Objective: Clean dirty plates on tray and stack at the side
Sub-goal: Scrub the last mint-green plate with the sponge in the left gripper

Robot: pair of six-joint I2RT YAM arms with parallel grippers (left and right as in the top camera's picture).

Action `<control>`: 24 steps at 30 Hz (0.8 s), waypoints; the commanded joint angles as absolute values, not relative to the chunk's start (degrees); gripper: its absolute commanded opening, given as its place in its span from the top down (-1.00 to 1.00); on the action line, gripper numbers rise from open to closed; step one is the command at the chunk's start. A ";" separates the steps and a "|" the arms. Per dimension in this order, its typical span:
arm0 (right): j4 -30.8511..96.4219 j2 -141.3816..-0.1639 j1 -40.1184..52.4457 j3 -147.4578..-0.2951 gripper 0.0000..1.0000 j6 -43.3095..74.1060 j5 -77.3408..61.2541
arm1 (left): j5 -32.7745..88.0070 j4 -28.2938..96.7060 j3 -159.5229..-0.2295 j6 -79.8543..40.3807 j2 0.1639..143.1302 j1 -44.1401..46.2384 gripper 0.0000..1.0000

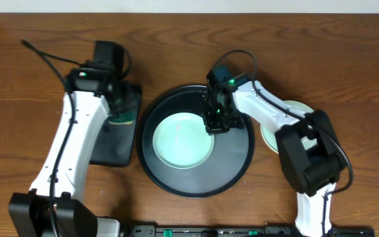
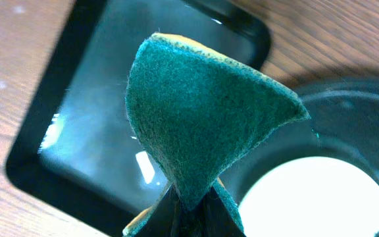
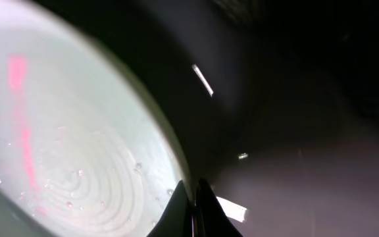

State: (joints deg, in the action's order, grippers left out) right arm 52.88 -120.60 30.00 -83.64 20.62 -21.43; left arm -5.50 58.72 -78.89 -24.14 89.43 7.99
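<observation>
Green scouring pad [image 2: 202,125] fills the left wrist view, pinched in the left fingers [image 2: 184,214] above a rectangular black tray [image 2: 38,158]. The right fingers [image 3: 196,201], nearly together, nip the wet mint plate [image 3: 64,131] lying in the round tray [image 3: 275,85]. Only overhead shows another plate [image 1: 297,109] on the worktop [image 1: 31,118] beyond them.

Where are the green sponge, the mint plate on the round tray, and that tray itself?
green sponge [image 2: 202,118], left wrist view, middle of its felt face.
mint plate [image 1: 181,140], overhead view, centre of its floor.
round black tray [image 1: 235,157], overhead view, bare floor right of the plate.
</observation>
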 commanded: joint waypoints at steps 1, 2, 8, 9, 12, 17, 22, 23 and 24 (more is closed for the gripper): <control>52.82 -121.36 28.25 -84.36 0.98 25.43 -21.96 | -4.95 58.61 -78.96 -23.20 90.17 10.59 0.85; 52.40 -121.51 27.90 -84.36 0.98 26.02 -21.98 | -3.07 58.24 -78.91 -22.33 90.30 11.31 0.85; 49.30 -122.04 28.38 -84.36 0.97 29.28 -22.20 | 3.46 55.24 -76.93 -20.10 92.09 14.61 0.85; 48.73 -122.06 28.82 -84.36 0.98 30.24 -21.34 | 3.49 55.22 -76.82 -19.46 92.71 15.03 0.85; 46.26 -122.28 30.98 -84.36 0.98 32.77 -17.87 | 3.75 55.31 -76.77 -17.08 95.57 16.51 0.85; 45.87 -122.39 32.69 -84.36 0.98 32.75 -16.29 | 3.81 54.96 -76.75 -13.93 100.57 18.33 0.85; 45.89 -122.39 32.58 -84.36 0.98 32.75 -16.36 | 3.92 53.80 -76.75 -11.27 105.71 19.55 0.85; 45.84 -122.39 32.58 -84.36 0.98 32.75 -16.36 | 3.92 53.43 -76.75 -11.09 106.67 19.75 0.86; 45.82 -122.39 32.58 -84.36 0.98 32.75 -16.36 | 3.92 53.06 -76.75 -11.05 107.59 19.94 0.85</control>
